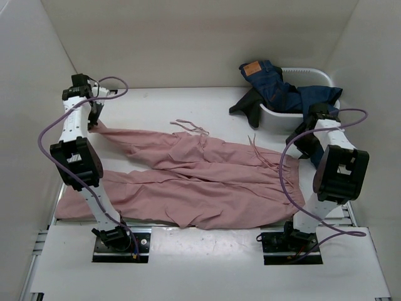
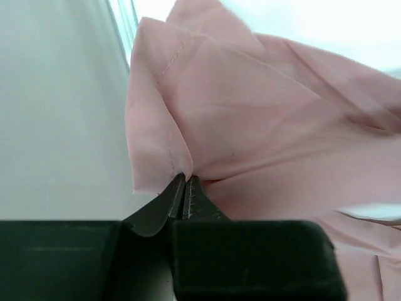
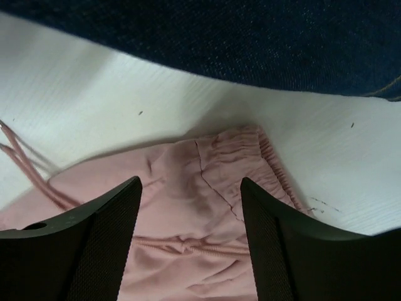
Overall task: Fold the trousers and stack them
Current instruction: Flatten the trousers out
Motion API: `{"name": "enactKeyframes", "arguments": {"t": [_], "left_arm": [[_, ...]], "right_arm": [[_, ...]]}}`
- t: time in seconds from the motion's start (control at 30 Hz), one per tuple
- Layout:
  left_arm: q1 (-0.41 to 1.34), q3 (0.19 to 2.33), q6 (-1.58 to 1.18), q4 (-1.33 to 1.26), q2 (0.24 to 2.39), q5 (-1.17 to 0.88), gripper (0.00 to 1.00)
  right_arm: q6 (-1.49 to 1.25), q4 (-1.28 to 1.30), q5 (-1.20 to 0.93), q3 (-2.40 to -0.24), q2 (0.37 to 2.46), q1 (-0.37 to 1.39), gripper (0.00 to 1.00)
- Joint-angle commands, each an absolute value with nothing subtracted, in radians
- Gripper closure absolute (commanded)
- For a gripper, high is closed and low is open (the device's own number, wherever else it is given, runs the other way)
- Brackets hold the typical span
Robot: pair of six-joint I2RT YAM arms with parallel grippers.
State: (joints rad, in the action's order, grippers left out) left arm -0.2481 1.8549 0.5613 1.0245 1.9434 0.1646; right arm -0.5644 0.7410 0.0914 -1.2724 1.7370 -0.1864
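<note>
The dusty-pink trousers [image 1: 194, 179] lie spread across the table, waist at the right, legs running left, thin drawstrings [image 1: 191, 125] trailing behind. My left gripper [image 1: 95, 123] is shut on the hem of the far leg at the back left; in the left wrist view the fingertips [image 2: 185, 182] pinch a fold of pink cloth [image 2: 250, 113]. My right gripper [image 1: 299, 141] hangs open over the waist's far corner; in the right wrist view the gathered waistband [image 3: 250, 163] lies between the spread fingers [image 3: 106, 226].
A white tub [image 1: 294, 116] at the back right holds dark blue jeans [image 1: 276, 84] and a black garment [image 1: 247, 103]. Jeans also fill the top of the right wrist view [image 3: 250, 37]. White walls close in the left, back and right.
</note>
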Motion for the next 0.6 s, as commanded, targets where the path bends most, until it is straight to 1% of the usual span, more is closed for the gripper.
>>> {"name": "enactKeyframes", "arguments": {"t": [0.0, 0.1, 0.17, 0.2, 0.33, 0.4, 0.5, 0.57], "left_arm": [[-0.238, 1.826, 0.574, 1.055, 1.939, 0.192, 0.86], [-0.238, 1.761, 0.561, 1.055, 1.939, 0.183, 0.86], [-0.238, 1.729, 0.542, 1.045, 1.939, 0.183, 0.86], [-0.238, 1.729, 0.541, 1.045, 1.939, 0.173, 0.86], [-0.238, 1.729, 0.532, 1.045, 1.96, 0.173, 0.86], [-0.238, 1.74, 0.532, 1.036, 1.971, 0.182, 0.86], [-0.249, 1.773, 0.532, 1.023, 1.98, 0.192, 0.86], [-0.259, 1.81, 0.541, 1.014, 1.993, 0.192, 0.86]], "right_arm": [[-0.528, 0.818, 0.071, -1.339, 1.718, -0.192, 0.29], [-0.584, 0.83, 0.071, -1.397, 1.7, -0.192, 0.29], [-0.643, 0.83, 0.016, -1.419, 1.742, -0.192, 0.28], [-0.658, 0.83, 0.006, -1.449, 1.797, -0.178, 0.28], [-0.693, 0.854, 0.015, -1.473, 1.916, -0.16, 0.28], [-0.713, 0.854, 0.015, -1.448, 1.94, -0.16, 0.21], [-0.713, 0.854, 0.015, -1.413, 1.98, -0.16, 0.18], [-0.704, 0.854, 0.006, -1.404, 1.99, -0.16, 0.14]]}}
